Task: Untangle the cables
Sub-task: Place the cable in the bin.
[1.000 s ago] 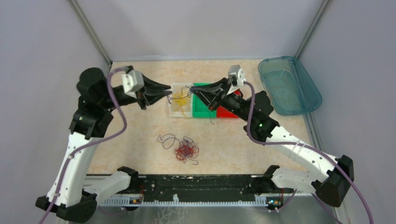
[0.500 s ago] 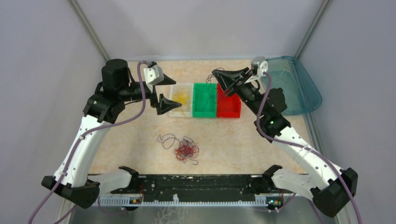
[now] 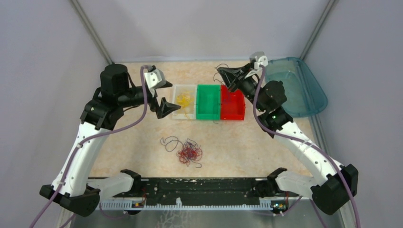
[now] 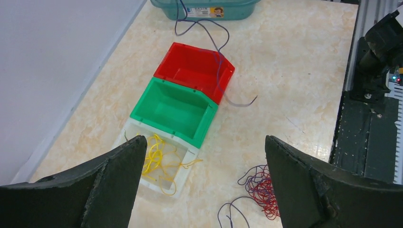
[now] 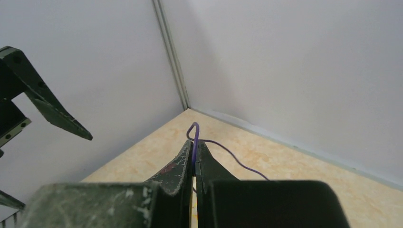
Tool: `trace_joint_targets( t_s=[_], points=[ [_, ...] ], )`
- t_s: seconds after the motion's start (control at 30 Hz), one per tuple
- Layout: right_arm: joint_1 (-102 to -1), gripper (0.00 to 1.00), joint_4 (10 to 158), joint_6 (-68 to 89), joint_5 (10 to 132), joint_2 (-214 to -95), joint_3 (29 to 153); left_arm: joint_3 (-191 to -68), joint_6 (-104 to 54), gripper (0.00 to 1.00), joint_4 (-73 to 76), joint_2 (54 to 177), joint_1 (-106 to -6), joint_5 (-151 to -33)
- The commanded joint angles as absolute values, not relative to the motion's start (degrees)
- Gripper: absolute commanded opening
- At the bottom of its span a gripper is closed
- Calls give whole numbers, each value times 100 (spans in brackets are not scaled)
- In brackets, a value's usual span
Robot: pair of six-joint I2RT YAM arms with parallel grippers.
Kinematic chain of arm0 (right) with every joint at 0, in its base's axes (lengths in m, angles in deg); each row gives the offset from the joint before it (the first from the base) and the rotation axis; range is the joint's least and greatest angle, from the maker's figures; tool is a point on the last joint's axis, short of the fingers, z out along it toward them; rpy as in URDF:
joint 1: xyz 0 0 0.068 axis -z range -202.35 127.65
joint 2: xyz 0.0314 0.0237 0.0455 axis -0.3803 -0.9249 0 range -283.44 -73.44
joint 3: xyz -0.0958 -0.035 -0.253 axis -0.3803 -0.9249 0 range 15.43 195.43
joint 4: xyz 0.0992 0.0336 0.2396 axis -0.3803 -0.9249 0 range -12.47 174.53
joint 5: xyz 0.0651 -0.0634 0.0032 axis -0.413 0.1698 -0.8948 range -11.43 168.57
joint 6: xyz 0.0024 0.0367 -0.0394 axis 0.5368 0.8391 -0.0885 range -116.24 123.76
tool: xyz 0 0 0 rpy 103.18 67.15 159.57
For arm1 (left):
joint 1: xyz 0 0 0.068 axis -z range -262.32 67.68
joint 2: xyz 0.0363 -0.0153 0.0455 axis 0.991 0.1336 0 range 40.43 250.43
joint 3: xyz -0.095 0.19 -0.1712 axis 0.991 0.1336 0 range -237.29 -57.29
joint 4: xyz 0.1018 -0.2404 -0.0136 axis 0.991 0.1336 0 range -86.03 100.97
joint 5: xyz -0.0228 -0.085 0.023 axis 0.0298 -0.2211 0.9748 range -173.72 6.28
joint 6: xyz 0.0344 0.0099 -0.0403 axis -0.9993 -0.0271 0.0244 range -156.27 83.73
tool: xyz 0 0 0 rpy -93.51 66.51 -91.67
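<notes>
The only label I can find is a sticker (image 4: 205, 10) on the near wall of the teal tub (image 4: 242, 7). It has a small cartoon face at its right end, and the print beside it is too small to read. The tub itself is cut off by the top edge of the left wrist view.

The right tool (image 5: 194, 164) is pinched closed on a purple wire (image 5: 194, 140). The wire loops just above the fingertips and trails off to the right over the table (image 5: 294, 166). Seen from the left wrist, it drops in from the top of the frame and passes the right corner of the red bin (image 4: 190, 71). It ends in a curl just beside the bin, and I cannot tell whether that tail touches the table. From above it is only a faint dark loop by the tool, hard to follow.

The left tool (image 3: 166, 95) is spread wide and holds nothing, just beside the clear bin (image 3: 185, 115). Yellow wires (image 4: 157, 159) lie in that bin, which stands against the green bin (image 3: 208, 102), and the red bin comes next in the row.

Nearer the arm bases a red bunch (image 3: 189, 155) lies on the table, tangled with dark wires (image 3: 170, 142). In the left wrist view one finger of the left tool partly hides it.
</notes>
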State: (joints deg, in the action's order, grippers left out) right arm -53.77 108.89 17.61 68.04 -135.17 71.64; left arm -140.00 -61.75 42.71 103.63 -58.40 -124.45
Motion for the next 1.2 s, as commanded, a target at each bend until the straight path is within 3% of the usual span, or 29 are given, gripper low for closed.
trace_joint_targets(
  t_s=[0.0,0.47,1.17],
  points=[
    [-5261,0,10981,1562,6846,-13778,7511,-13909,-5920,99,4556,10348,-5829,-11989],
    [-5191,0,11247,1829,6702,-15065,8003,-13538,-5578,100,3891,10199,-6027,-11090],
    [-5162,0,11584,2174,6803,-16282,8236,-13700,-5718,100,3895,10115,-6039,-11064]
  ],
)
